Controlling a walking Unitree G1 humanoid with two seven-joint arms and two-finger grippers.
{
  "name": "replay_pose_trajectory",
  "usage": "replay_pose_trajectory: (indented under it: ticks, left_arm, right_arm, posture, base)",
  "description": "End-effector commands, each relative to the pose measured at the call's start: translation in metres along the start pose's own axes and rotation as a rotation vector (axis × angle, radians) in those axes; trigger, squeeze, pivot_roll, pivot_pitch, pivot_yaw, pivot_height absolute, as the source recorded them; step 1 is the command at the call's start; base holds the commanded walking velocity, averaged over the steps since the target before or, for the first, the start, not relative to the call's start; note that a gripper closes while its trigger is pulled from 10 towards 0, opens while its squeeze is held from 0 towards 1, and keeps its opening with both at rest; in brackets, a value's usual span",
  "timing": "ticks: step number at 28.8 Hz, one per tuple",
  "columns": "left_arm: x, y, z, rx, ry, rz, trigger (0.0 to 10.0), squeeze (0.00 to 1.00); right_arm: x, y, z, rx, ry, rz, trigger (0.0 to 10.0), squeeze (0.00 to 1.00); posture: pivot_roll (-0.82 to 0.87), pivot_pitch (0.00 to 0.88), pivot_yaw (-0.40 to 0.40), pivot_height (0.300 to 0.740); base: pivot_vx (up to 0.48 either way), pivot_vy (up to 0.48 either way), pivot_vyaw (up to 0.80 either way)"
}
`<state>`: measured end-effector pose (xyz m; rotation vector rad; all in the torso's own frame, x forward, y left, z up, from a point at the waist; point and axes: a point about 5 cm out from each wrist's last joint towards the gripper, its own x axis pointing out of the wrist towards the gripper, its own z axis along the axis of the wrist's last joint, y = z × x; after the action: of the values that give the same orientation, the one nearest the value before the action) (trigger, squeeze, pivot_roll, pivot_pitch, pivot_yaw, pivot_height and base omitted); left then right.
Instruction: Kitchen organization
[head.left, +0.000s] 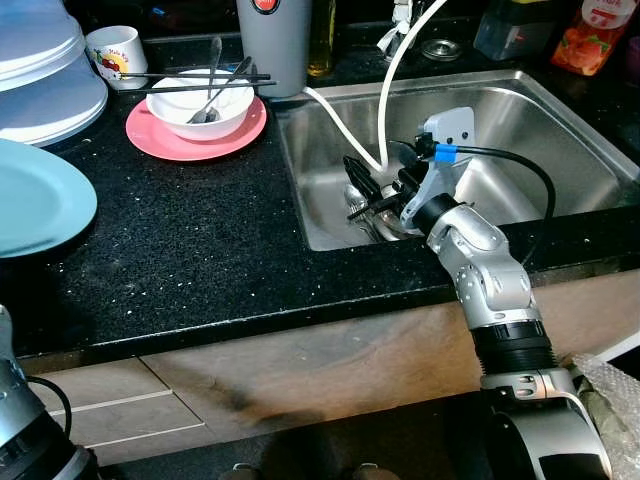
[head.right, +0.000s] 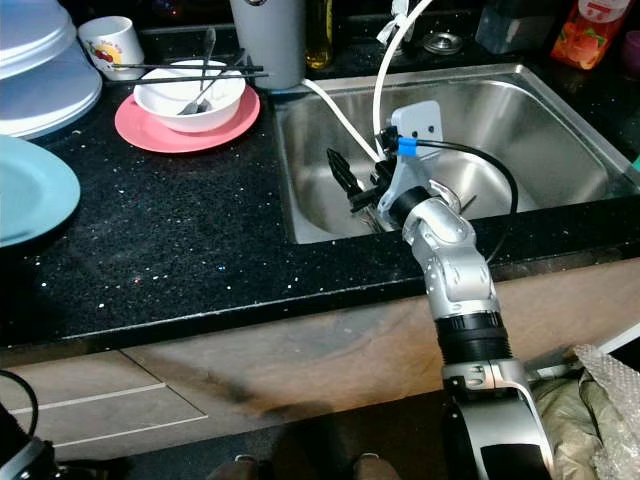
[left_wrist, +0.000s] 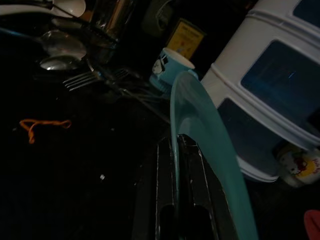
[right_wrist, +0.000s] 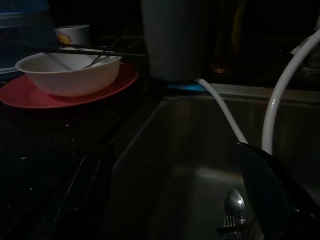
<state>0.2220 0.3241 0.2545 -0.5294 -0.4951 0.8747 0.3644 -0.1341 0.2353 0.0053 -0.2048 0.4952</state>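
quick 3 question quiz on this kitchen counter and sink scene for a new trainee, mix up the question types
1. True or false: the left end effector grips the rim of the teal plate.
2. The white bowl sits on: A) bare counter B) a pink plate C) the sink floor.
3. Fill in: the right end effector hangs open inside the ____.

Key
1. True: its black fingers pinch the plate's edge in the left wrist view.
2. B: the bowl, holding spoons and topped by chopsticks, rests on the pink plate.
3. Sink: cutlery lies on its floor, below the fingers.
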Motion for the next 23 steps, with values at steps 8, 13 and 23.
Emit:
replay_pose_trajectory:
  ticks: [8, 13, 23]
  left_arm:
    - [-0.014, -0.052, 0.016, -0.103, -0.098, -0.354, 0.0, 0.00]
    - [-0.018, -0.072, 0.021, -0.132, -0.116, -0.482, 0.0, 0.00]
    - [-0.033, -0.127, 0.028, -0.194, -0.100, -0.898, 0.0, 0.00]
  right_arm:
    - [0.001, -0.001, 0.001, -0.010, -0.008, -0.006, 10.0, 0.00]
    - [0.002, -0.002, 0.002, -0.010, -0.011, -0.006, 10.0, 0.00]
    - [0.002, -0.002, 0.004, -0.008, -0.023, -0.011, 10.0, 0.00]
  posture:
    - [0.04, 0.142, -0.009, 0.740]
    - [0.04, 0.141, -0.009, 0.740]
    - [0.04, 0.138, -0.006, 0.740]
  base:
    - [0.000, 0.000, 0.00]
    - [0.000, 0.000, 0.00]
    - [0.000, 0.000, 0.00]
